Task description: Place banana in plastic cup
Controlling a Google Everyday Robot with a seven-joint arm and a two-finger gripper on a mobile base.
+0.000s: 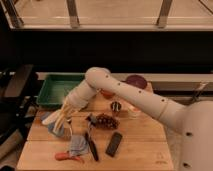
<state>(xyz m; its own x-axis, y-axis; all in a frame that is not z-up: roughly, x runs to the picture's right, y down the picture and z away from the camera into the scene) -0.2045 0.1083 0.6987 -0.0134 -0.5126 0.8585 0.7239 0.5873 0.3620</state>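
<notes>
Pale yellow and gently curved, the banana (51, 118) hung tilted at the end of the arm, its lower tip reaching down over the plastic cup (58, 128), a translucent light-blue tumbler standing on the wooden table (140, 150) just in front of the green tray (55, 90). Whether that tip had already entered the cup's mouth or merely sat against its rim could not be told. The gripper (66, 111) was just right of the cup and above it, and its fingers appeared pinched on the banana's upper end (the contact itself was hard to read against the pale arm).

The step in hand looked like the delivery itself: fruit carried, cup reached, release not yet done. The next move would call for bringing the banana more upright so its lower end dropped inside the rim, then letting go gently, since the cup was light and shorter than the fruit and could tip.

Right of the cup lay a bunch of dark grapes (105, 120), and beyond them a small metal cup (115, 106). Below the cup sat a blue-grey cloth (77, 144), an orange-red carrot-like thing (67, 157) and a black block (114, 144).
</notes>
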